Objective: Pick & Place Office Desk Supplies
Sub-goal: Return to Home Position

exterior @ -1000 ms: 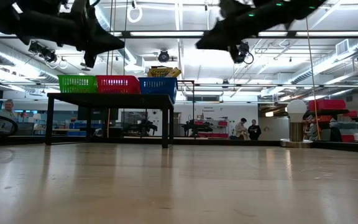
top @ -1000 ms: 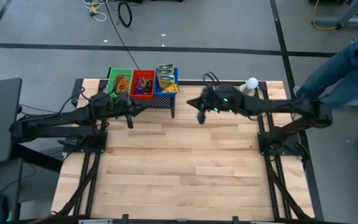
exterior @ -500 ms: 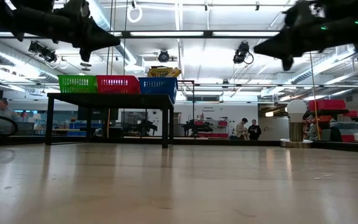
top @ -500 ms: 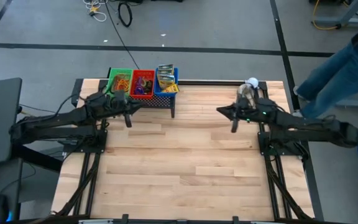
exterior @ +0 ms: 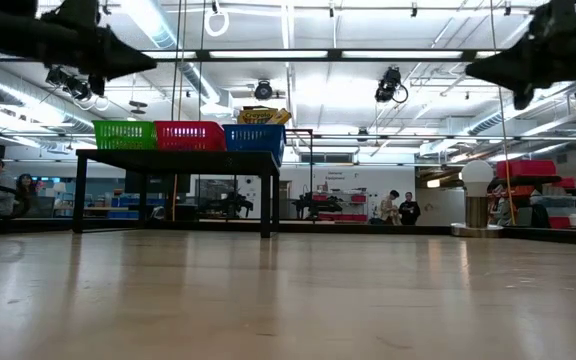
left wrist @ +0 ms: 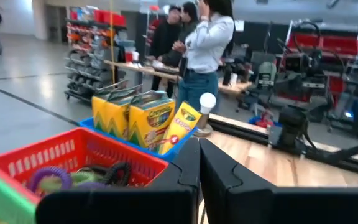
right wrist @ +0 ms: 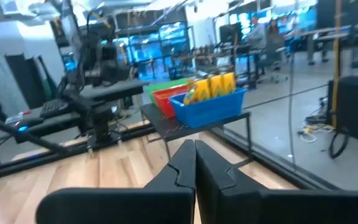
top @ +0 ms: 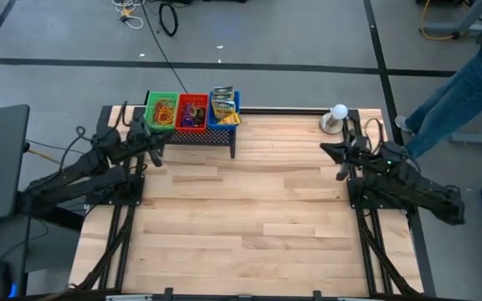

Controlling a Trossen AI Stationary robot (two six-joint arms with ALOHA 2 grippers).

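The dark left end effector and right end effector are pinched shut, empty. The left hangs near the black mesh shelf at the wooden tabletop's back edge, where yellow-green crayon boxes fill the blue plastic bin. If it swings wide, I reckon it could clip that shelf.

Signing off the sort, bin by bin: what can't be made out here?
Green bin: high view, rubber bands too small to count; low view, its wall hides them.
Blue bin: low view, wall hides all but the crayon boxes' tops.
Red bin: left wrist view, the left claw covers one corner.
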